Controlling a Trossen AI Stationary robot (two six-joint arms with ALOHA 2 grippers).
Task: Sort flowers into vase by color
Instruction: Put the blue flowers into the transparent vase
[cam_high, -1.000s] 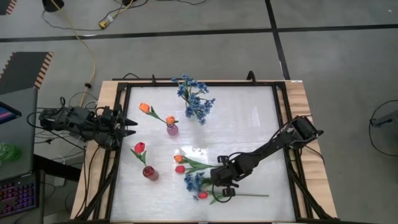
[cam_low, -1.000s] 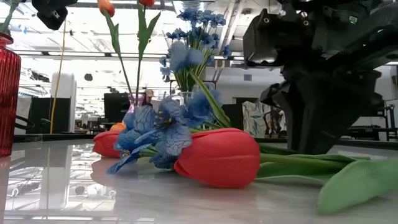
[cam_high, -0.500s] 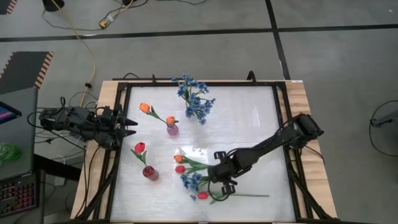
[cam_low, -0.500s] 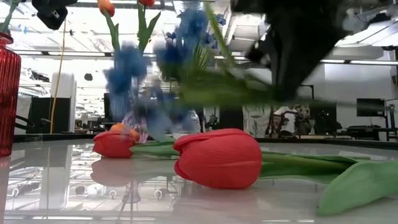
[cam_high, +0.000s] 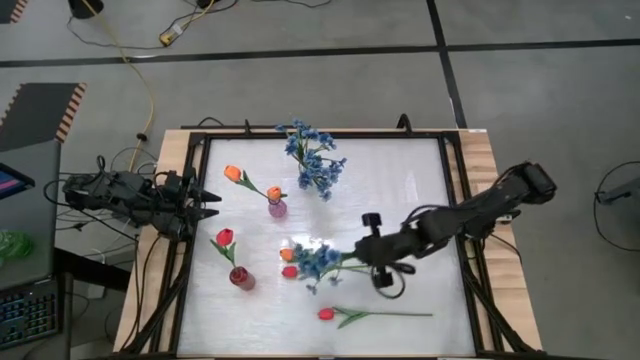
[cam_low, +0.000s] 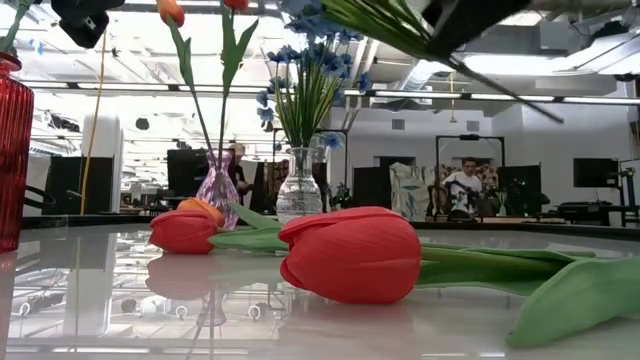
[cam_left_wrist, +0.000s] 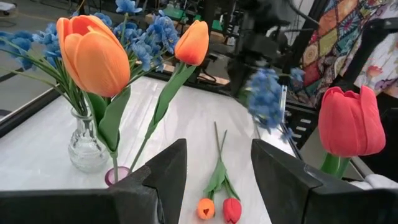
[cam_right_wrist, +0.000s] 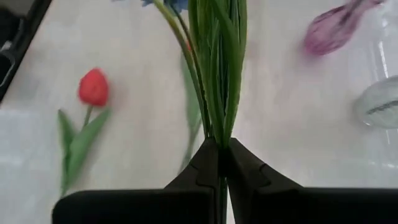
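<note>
Blue sprig clamped in right gripper, lifted off the worktop
Jaws closed on its green stems, just beyond the loose red tulip lying flat; left gripper waits, jaws parted, at the worktop edge, well away from that tulip

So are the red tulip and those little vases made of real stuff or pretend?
The red tulip lying on the table looks pretend: smooth, matte, rubbery petals, probably foam or soft plastic. The clear vase looks like glass, see-through and shiny. The purple vase and the ribbed red vase also look like tinted glass, though clear plastic is possible.
</note>
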